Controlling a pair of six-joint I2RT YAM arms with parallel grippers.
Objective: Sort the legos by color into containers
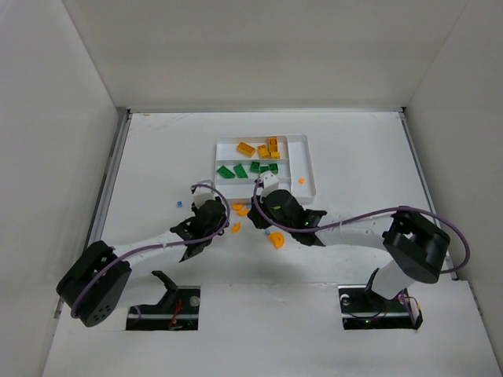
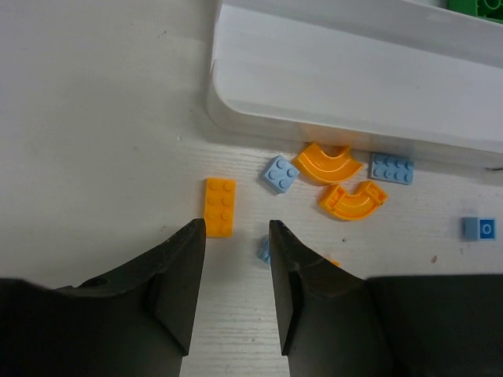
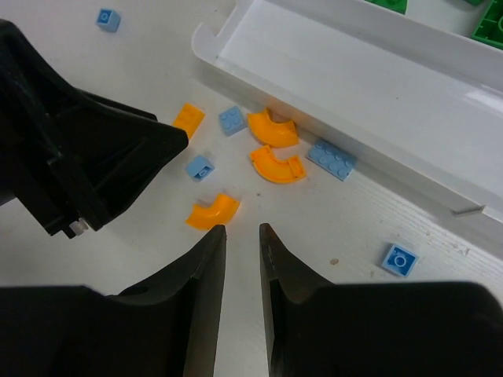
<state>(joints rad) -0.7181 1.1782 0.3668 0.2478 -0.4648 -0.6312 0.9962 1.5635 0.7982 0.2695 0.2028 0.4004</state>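
Note:
Loose legos lie on the table just in front of the white tray (image 1: 308, 169). In the left wrist view an orange brick (image 2: 219, 206) sits just beyond my left gripper (image 2: 236, 232), which is open and empty. A light blue piece (image 2: 264, 250) peeks from behind its right finger. Further on lie a light blue square (image 2: 280, 173), two orange curved pieces (image 2: 328, 162) and a light blue plate (image 2: 392, 168). My right gripper (image 3: 242, 232) is open and empty, its tips just short of an orange curved piece (image 3: 212, 212). Orange bricks (image 1: 263, 148) and green bricks (image 1: 245, 169) lie in tray slots.
The two grippers stand close together; the left one (image 3: 86, 165) fills the left of the right wrist view. The tray's near wall (image 2: 346, 78) rises right behind the loose pieces. Stray light blue bricks (image 3: 399, 260), (image 3: 108, 19) lie apart. White walls enclose the table.

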